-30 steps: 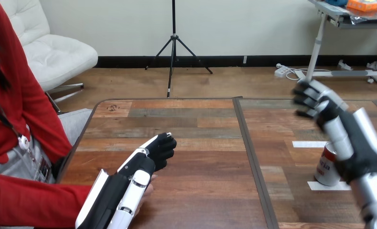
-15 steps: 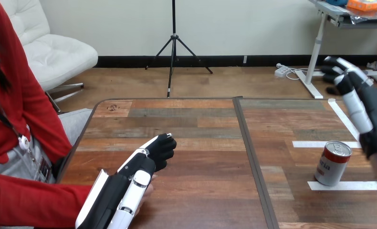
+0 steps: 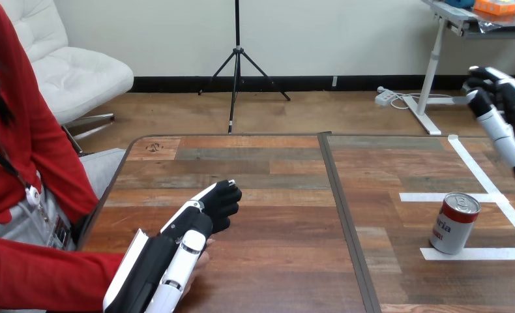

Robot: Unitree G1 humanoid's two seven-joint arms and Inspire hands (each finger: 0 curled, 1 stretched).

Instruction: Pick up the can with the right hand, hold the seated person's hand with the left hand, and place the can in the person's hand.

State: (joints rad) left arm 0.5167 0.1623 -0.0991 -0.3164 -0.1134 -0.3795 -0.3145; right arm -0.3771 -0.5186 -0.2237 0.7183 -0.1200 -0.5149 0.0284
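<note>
A red and white can [image 3: 455,223] with a silver top stands upright on the wooden table [image 3: 268,195], among strips of white tape at the right. My right hand [image 3: 510,120] is raised at the view's right edge, beyond and above the can and apart from it, open with relaxed fingers and holding nothing. My left hand [image 3: 199,222] is held well above the table at the lower left. A small part of the person's hand [image 3: 203,258] shows from under my left wrist; the rest is hidden by my arm. The person's red sleeve [image 3: 40,280] comes in from the bottom left.
White tape strips [image 3: 480,171] mark the table's right part around the can. A dark seam [image 3: 341,215] runs front to back down the table's middle. The person sits close against the table's left edge.
My right hand has swung from just over the can up and to the right, leaving the can in full view. The can and my left hand have stayed where they were.
</note>
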